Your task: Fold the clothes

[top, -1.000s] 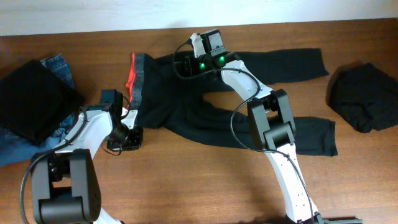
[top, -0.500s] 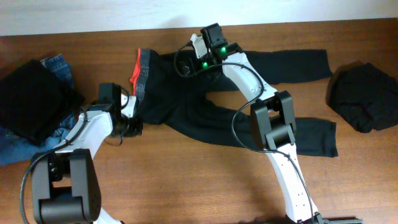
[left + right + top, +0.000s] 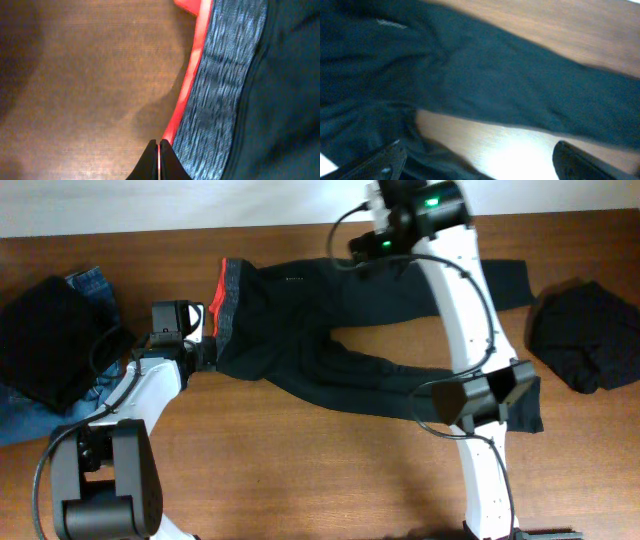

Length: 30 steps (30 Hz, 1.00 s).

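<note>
The black trousers lie spread on the wooden table, with the grey waistband and red-orange trim at the left and both legs running right. My left gripper is at the waistband's lower left edge. In the left wrist view its fingers are shut, with a sliver of the red trim between the tips, beside the grey waistband. My right gripper is raised above the upper leg. In the right wrist view it is open and empty over the trousers.
A black cloth lies on blue denim jeans at the far left. Another crumpled black garment lies at the far right. The table's back edge meets a white wall.
My right gripper has let go of the trousers, lifted and swung right. My left gripper has moved up along the waistband edge. The waistband has shifted slightly right.
</note>
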Each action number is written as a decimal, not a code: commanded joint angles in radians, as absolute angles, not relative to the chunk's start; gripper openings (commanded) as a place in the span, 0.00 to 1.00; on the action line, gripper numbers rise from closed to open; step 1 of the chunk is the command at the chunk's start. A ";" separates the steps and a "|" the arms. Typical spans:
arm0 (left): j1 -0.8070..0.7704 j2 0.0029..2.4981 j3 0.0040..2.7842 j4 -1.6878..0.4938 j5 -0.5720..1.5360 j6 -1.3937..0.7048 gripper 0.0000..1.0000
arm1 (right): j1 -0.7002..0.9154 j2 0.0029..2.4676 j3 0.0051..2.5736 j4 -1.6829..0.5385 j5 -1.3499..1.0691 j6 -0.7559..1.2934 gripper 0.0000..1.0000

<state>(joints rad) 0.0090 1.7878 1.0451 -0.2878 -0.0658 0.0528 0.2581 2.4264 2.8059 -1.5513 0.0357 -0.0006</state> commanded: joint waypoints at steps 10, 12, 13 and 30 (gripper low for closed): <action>0.016 1.845 1.047 -0.337 0.005 0.107 0.38 | 0.036 2.446 2.804 -1.699 0.065 0.059 0.99; 0.016 1.848 1.047 -0.331 0.004 0.107 0.40 | 0.030 2.446 2.804 -1.699 0.053 0.057 0.99; 0.016 1.848 1.047 -0.329 0.005 0.107 0.40 | 0.026 2.446 2.804 -1.699 0.054 0.057 0.99; 0.016 1.903 1.047 -0.337 0.092 0.106 0.12 | 0.026 2.446 2.804 -1.699 0.054 0.057 0.99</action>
<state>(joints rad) 0.0113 1.8759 1.0485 -0.3126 0.0727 0.0948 0.0257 2.4409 2.8067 -1.6928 0.0597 0.0517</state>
